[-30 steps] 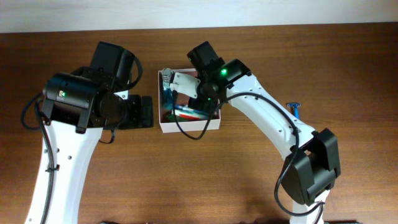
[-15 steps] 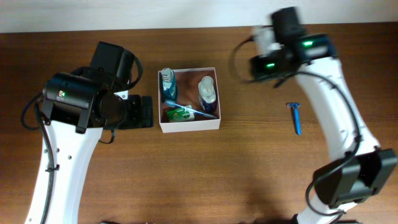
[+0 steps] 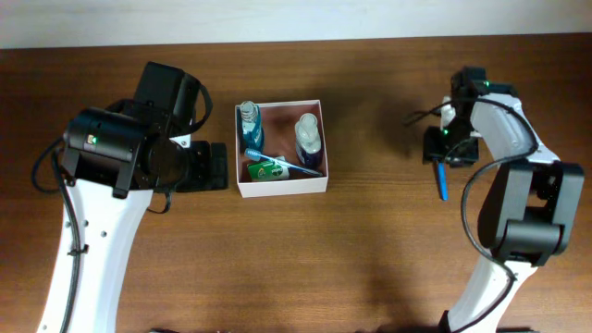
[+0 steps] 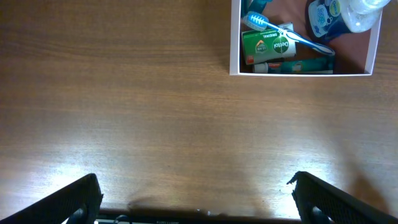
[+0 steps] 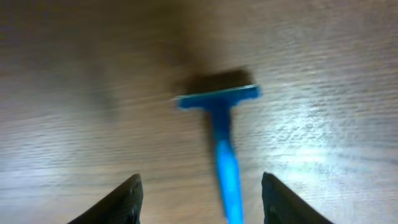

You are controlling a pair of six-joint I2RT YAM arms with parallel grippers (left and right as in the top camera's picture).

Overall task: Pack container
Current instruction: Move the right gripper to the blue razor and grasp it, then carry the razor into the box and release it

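Observation:
The container (image 3: pixel 279 188), a shallow white-walled box, sits on the table at centre; it also shows in the left wrist view (image 4: pixel 235 37). It holds two bottles (image 3: pixel 309 135), a green pack (image 3: pixel 265 169) and a blue toothbrush (image 3: pixel 277 162). A blue razor (image 3: pixel 441 178) lies on the table at the right. My right gripper (image 3: pixel 438 150) is open right above the razor; in the right wrist view the razor (image 5: pixel 225 155) lies between the spread fingers. My left gripper (image 4: pixel 196 202) is open and empty, left of the container.
The table's far edge runs along the top of the overhead view. The left gripper's black fingers hang close to the container's left wall.
My right arm has swung from over the container to the right side of the table, leaving a bottle in the container, and now hangs over the razor.

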